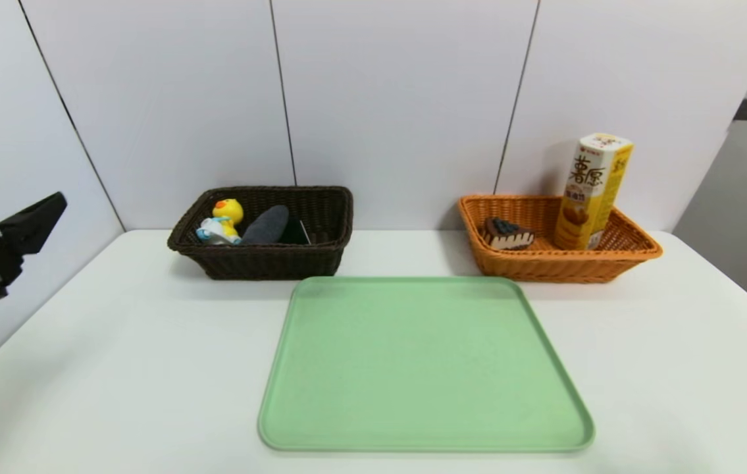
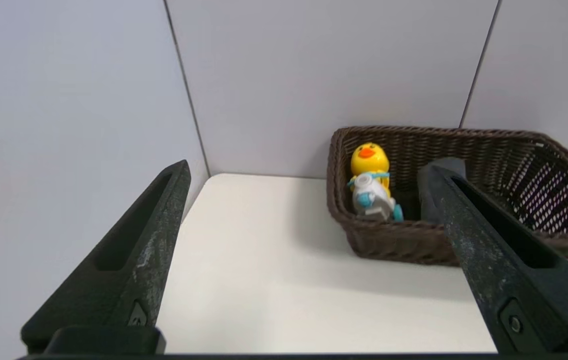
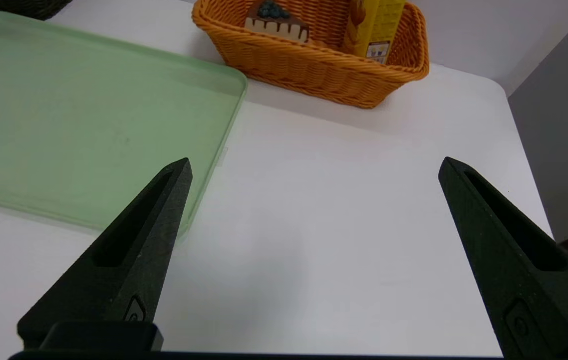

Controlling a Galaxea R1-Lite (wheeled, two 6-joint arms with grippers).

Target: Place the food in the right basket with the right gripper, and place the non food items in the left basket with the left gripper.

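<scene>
Two baskets stand at the back of the white table (image 1: 116, 368), behind a bare green tray (image 1: 422, 365). Inside the brown basket (image 1: 268, 260) on the left lie the duck toy (image 1: 223, 222), the grey cloth (image 1: 266, 225) and a dark item (image 1: 297, 232) that is hard to make out. Inside the orange basket (image 1: 561, 266) the cake wedge (image 1: 507, 234) sits beside the upright snack box (image 1: 592, 191). At the table's left edge the left claw (image 2: 309, 175) hangs spread and holds nothing. Near the right edge, the right claw (image 3: 314, 165) is likewise spread above bare table, gripping nothing.
</scene>
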